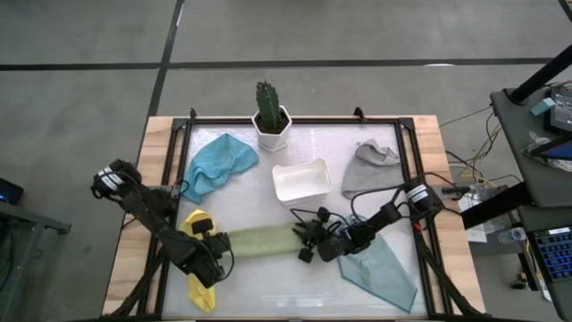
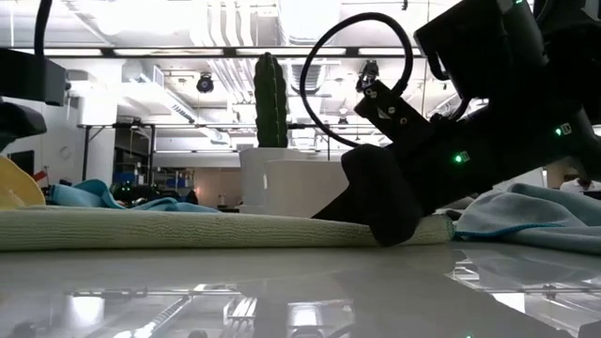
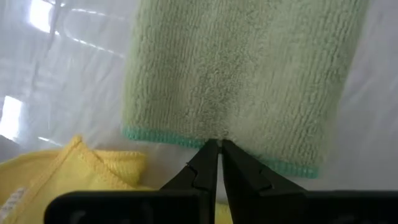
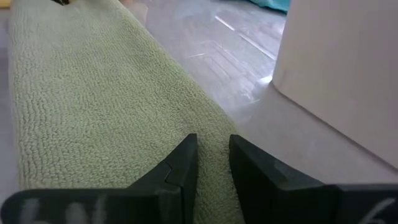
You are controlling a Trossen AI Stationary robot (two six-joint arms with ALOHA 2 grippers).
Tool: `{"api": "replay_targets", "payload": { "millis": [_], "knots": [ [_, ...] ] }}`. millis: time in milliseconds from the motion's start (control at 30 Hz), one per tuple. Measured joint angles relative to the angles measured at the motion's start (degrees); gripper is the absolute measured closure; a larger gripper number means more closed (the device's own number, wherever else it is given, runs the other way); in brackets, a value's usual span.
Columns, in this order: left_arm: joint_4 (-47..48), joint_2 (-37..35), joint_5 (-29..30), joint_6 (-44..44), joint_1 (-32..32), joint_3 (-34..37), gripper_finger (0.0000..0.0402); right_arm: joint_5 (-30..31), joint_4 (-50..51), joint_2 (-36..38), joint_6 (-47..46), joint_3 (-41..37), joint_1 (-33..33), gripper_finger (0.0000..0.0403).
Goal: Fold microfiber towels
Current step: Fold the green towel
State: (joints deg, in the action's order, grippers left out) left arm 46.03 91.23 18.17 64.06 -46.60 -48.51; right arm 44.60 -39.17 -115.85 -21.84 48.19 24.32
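The olive green microfiber towel (image 1: 261,240) lies as a long narrow band just in front of the white rectangular plastic tray (image 1: 301,180), its long axis running crosswise from one arm to the other. The left gripper (image 3: 219,146), fingers pressed together, pinches the teal-stitched end farthest from the tray; only the left wrist view shows that hem. The right gripper (image 4: 213,152) straddles the edge at the end nearest the tray, its fingers still part open. The low view shows the band lying flat.
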Motion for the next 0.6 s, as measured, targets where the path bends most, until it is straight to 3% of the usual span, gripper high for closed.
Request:
{"api": "replay_targets", "payload": {
  "millis": [400, 600],
  "knots": [
    [4.7, -4.8, -0.1, 0.0, 0.6, -2.4, 0.0392, -4.4, 8.3, 9.5, 0.1, -0.2, 0.0, 0.0316],
    [0.6, -5.1, 11.5, -0.6, 0.9, -4.2, 0.0392, -10.2, 10.5, 15.0, -3.7, -0.1, 0.0, 0.03]
  ]
}}
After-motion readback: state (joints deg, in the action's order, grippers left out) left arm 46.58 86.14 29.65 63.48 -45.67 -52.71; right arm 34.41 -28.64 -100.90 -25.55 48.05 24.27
